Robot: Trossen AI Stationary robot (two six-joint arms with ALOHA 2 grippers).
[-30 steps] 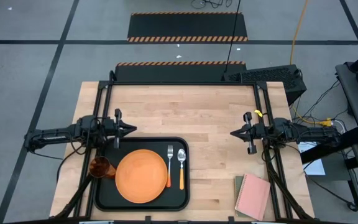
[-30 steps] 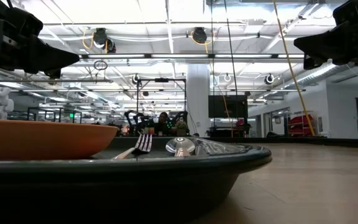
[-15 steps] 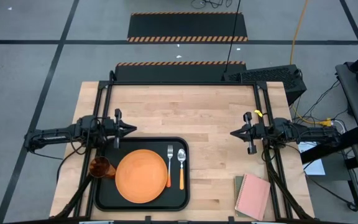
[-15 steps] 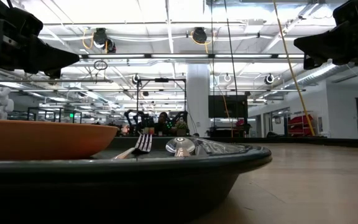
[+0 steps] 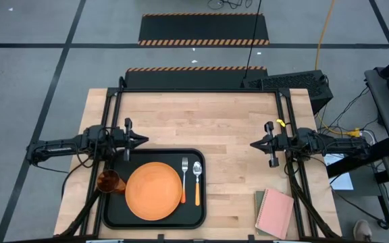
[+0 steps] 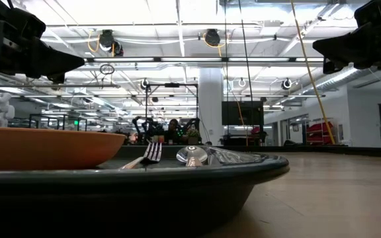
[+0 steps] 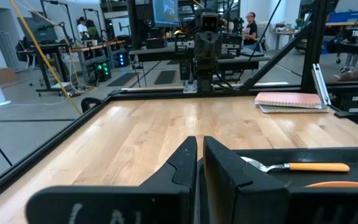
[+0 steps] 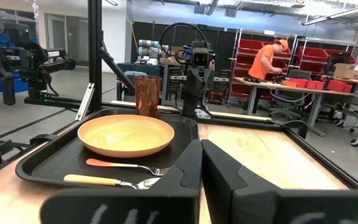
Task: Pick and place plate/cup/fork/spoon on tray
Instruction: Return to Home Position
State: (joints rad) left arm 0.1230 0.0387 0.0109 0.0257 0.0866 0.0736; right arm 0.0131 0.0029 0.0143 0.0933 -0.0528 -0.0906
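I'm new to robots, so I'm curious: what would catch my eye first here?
A bright orange plate sits on a black tray on the table's left half, with a cup at its left and a fork and spoon to its right. The left pincer and right pincer hover shut and empty at the table's two sides.

My left hand (image 6: 71, 63) hangs high at the upper left, above the orange plate (image 6: 45, 147). My right hand (image 6: 323, 46) hangs high at the upper right, over the bare wooden desk (image 6: 336, 192). The rim of the black tray (image 6: 177, 182) fills the foreground. Above that rim, right of the plate, show the tines of the fork (image 6: 152, 152) and, just beside them, the bowl of the spoon (image 6: 194, 155).
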